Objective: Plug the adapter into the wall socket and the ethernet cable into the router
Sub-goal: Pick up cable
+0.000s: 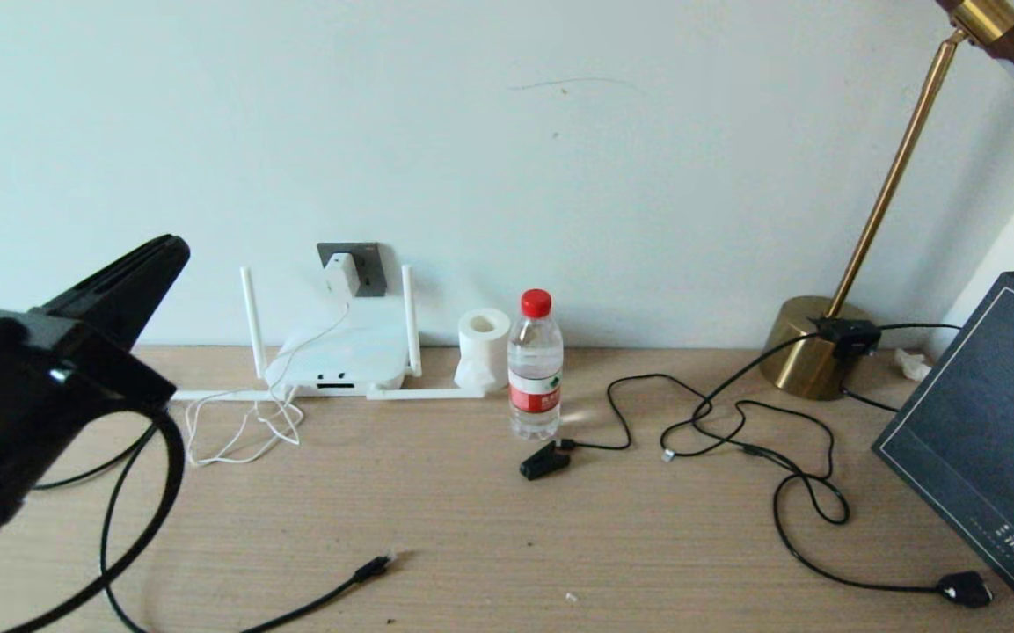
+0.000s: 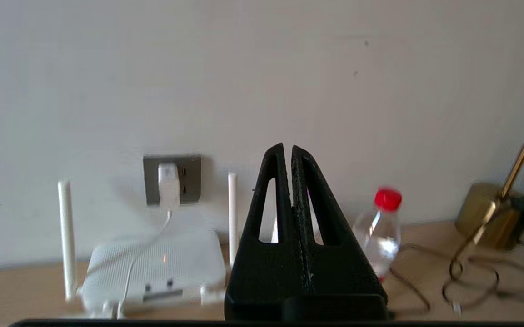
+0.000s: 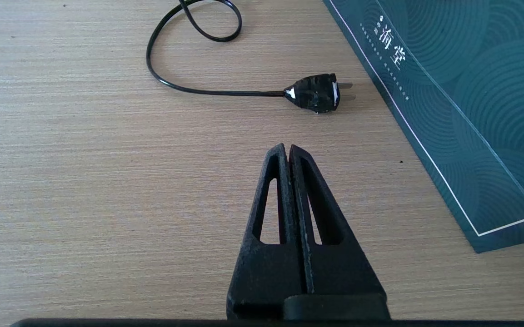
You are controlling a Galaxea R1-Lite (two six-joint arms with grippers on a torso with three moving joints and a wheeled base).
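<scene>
Nearest the viewer, the left hand [image 1: 155,255] is raised off the worktop [image 1: 471,527], its matte black tapered fingers [image 2: 280,190] pressed together with nothing between them, pointing toward the wall. Landmark for this report: the router [image 1: 339,360], a flat rounded white box with a fine dotted top, standing against the wall with slim white stick antennas upright at either side and others lying flat in front.

Directly above the router, the wall socket [image 1: 366,268] is a dark grey square plate; the adapter [image 1: 341,274], a small white glossy block, sits plugged into it, its thin white cord [image 1: 243,431] trailing down over the router and looping on the worktop just in front.

Well in front of the router, the ethernet cable [image 1: 295,611] lies loose on the wood-grain surface, its black connector [image 1: 375,565] with clear tip touching nothing.

Right of the router stand a white paper roll [image 1: 484,347] and a clear plastic bottle [image 1: 535,369] with red cap.

The right hand [image 3: 287,152] hangs above bare worktop far right of the router, fingers shut and empty, near a glossy black two-pin plug [image 3: 316,93].
</scene>
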